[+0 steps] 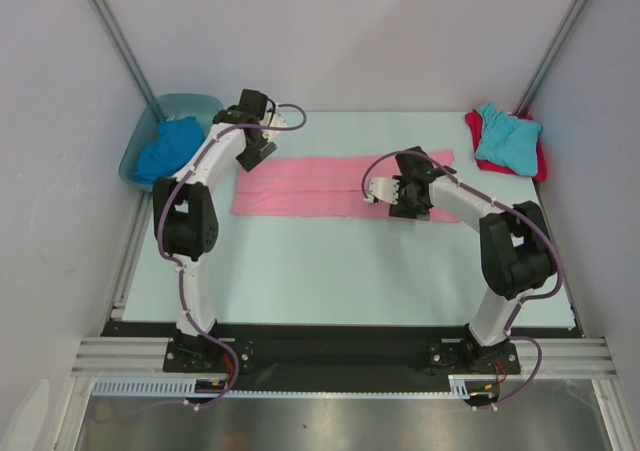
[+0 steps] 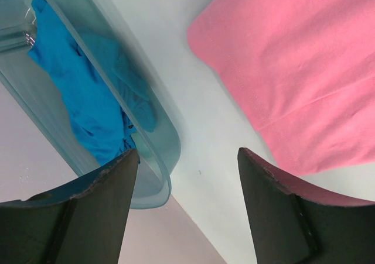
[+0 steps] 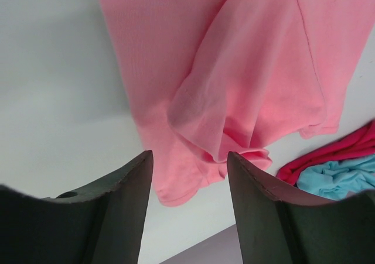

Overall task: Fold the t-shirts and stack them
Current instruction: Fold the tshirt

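Note:
The pink t-shirt lies in the middle of the table, folded into a long flat strip. My left gripper hovers over its left end, open, with bare table between the fingers; the pink corner lies to its right. My right gripper is over the strip's right part, open, with the rumpled pink sleeve end showing between its fingers. A royal blue t-shirt sits in the tub. A turquoise t-shirt rests on a red one at the back right.
The blue-green translucent tub stands at the back left corner, close to my left gripper. Grey walls enclose the table on the left, back and right. The metal rail with both arm bases runs along the near edge.

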You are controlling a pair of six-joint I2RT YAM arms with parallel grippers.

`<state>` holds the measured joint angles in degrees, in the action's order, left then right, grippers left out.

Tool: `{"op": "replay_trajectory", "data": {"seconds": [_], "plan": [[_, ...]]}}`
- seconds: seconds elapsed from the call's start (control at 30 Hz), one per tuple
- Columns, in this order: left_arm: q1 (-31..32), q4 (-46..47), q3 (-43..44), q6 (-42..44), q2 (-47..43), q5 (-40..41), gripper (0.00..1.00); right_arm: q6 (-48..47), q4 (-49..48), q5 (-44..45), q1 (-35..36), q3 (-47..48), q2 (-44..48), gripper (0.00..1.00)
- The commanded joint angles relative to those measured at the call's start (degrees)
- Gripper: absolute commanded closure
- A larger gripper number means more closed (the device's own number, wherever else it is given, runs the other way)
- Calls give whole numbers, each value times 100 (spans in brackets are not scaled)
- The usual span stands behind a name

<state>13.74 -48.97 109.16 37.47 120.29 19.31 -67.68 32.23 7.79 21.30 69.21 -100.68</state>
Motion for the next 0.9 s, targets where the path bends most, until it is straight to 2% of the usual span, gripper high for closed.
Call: {"op": "replay_trajectory", "data": {"seconds": [0.0, 0.1, 0.47, 0.53, 0.57, 0.6, 0.77, 0.8, 0.83, 0.87], "plan": [[68, 63, 44, -21, -410, 82, 25, 18, -383, 73, 94, -30, -135, 42], [68, 72, 35, -3, -401, 108, 25, 44, -585, 152, 129, -57, -223, 48], [68, 98, 26, -3, -410, 134, 25, 53, -806, 258, 120, -127, -338, 50], [68, 107, 35, 14, -419, 143, 25, 36, -859, 293, 120, -153, -364, 53], [68, 107, 43, 6, -419, 152, 25, 36, -885, 293, 120, -153, -373, 57], [68, 107, 44, 6, -419, 152, 25, 44, -928, 310, 111, -145, -399, 65], [68, 107, 43, 6, -427, 178, 25, 132, -1016, 337, 102, -110, -461, 81], [68, 107, 35, 6, -427, 178, 25, 141, -1060, 346, 111, -92, -470, 95], [68, 107, 35, 6, -419, 178, 25, 176, -1095, 372, 103, -83, -470, 100], [68, 107, 26, 6, -419, 187, 25, 185, -1131, 381, 111, -57, -461, 100]]}}
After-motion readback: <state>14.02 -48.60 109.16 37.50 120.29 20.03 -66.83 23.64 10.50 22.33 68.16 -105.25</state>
